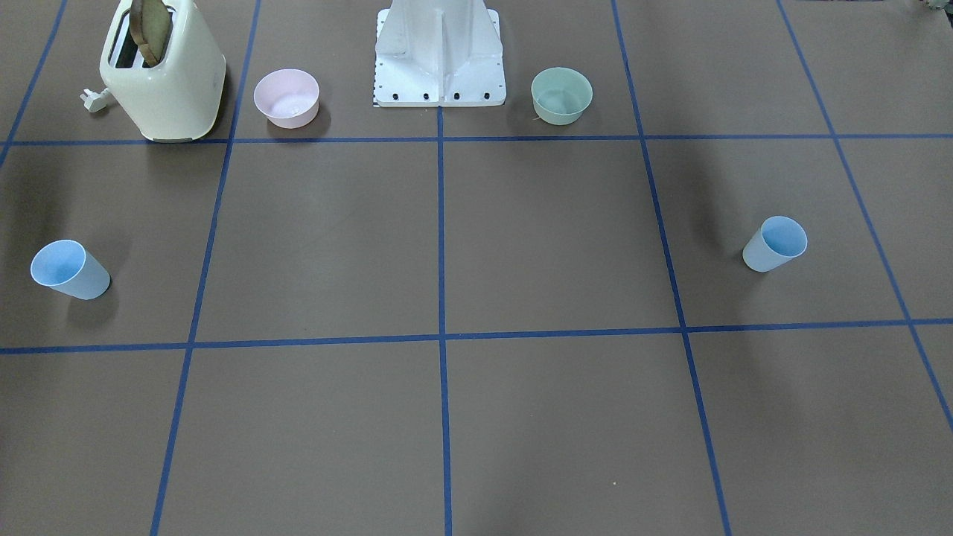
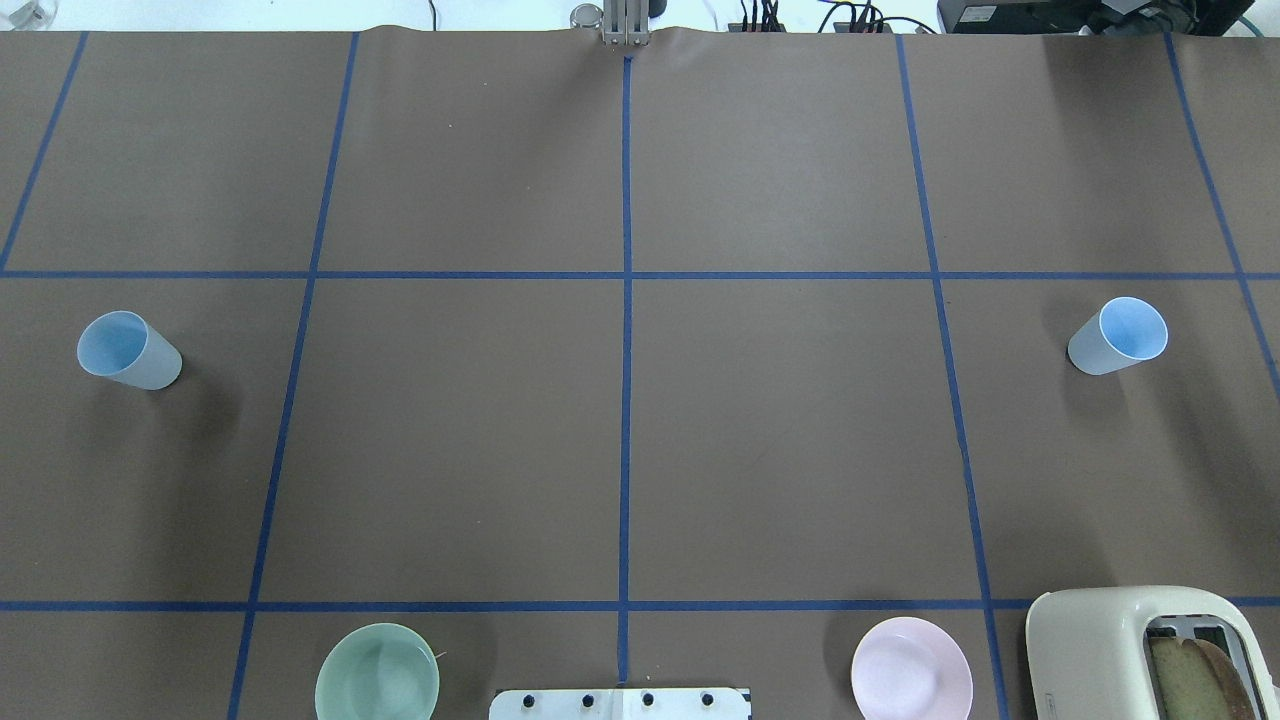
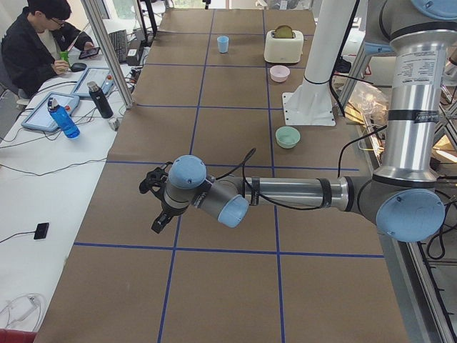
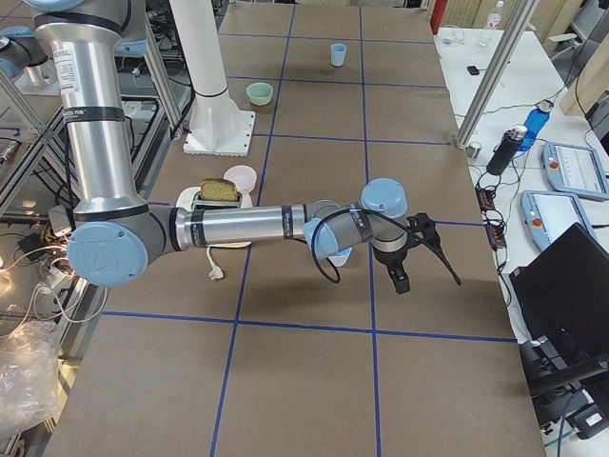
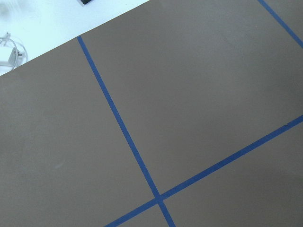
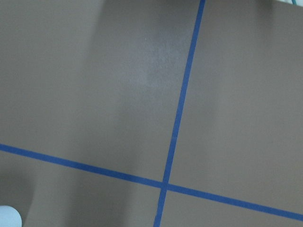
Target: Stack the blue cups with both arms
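Two pale blue cups stand upright on the brown table, far apart. One cup point(image 2: 128, 350) is on the robot's left side point(image 1: 774, 244). The other cup point(image 2: 1118, 336) is on the robot's right side point(image 1: 69, 269). Neither arm shows in the overhead or front views. In the left side view the left gripper point(image 3: 151, 206) hangs over the table on its outstretched arm. In the right side view the right gripper point(image 4: 426, 271) does the same. Both are open. Both wrist views show mostly brown table and blue tape lines.
A cream toaster point(image 2: 1130, 650) with a slice of bread stands near the robot's right. A pink bowl point(image 2: 911, 680) and a green bowl point(image 2: 377, 683) flank the white base mount point(image 1: 439, 52). An operator point(image 3: 36, 43) sits at a side table holding bottles and tablets.
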`<act>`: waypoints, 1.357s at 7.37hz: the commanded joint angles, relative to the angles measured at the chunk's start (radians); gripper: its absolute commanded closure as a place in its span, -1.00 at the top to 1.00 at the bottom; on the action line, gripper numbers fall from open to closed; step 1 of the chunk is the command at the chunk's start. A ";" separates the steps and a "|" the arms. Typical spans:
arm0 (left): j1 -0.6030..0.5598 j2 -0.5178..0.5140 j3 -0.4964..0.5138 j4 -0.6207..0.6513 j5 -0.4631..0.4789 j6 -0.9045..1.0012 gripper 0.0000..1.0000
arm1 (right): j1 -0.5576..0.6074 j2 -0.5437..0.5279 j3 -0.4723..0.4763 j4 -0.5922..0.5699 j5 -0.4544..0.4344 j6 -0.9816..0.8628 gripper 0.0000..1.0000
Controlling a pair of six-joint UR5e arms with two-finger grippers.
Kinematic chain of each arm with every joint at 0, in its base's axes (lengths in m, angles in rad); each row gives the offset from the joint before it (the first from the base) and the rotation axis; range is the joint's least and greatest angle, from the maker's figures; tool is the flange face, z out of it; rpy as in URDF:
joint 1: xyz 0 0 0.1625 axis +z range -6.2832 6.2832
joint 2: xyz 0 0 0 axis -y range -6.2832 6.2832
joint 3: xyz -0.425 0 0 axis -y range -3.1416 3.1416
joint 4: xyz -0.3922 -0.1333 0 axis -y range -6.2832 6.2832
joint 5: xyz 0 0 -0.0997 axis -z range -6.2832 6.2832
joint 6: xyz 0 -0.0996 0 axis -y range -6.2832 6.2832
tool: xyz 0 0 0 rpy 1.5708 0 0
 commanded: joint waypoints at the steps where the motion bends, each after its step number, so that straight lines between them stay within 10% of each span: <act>1: 0.148 0.006 0.000 -0.065 0.009 -0.368 0.97 | -0.008 -0.003 -0.001 0.000 0.000 0.005 1.00; 8: 0.491 0.069 -0.106 -0.100 0.222 -0.641 0.75 | -0.008 -0.011 -0.001 0.000 0.000 0.006 1.00; 10: 0.516 0.071 -0.114 -0.102 0.236 -0.632 -0.97 | -0.008 -0.009 -0.001 0.000 -0.002 0.014 1.00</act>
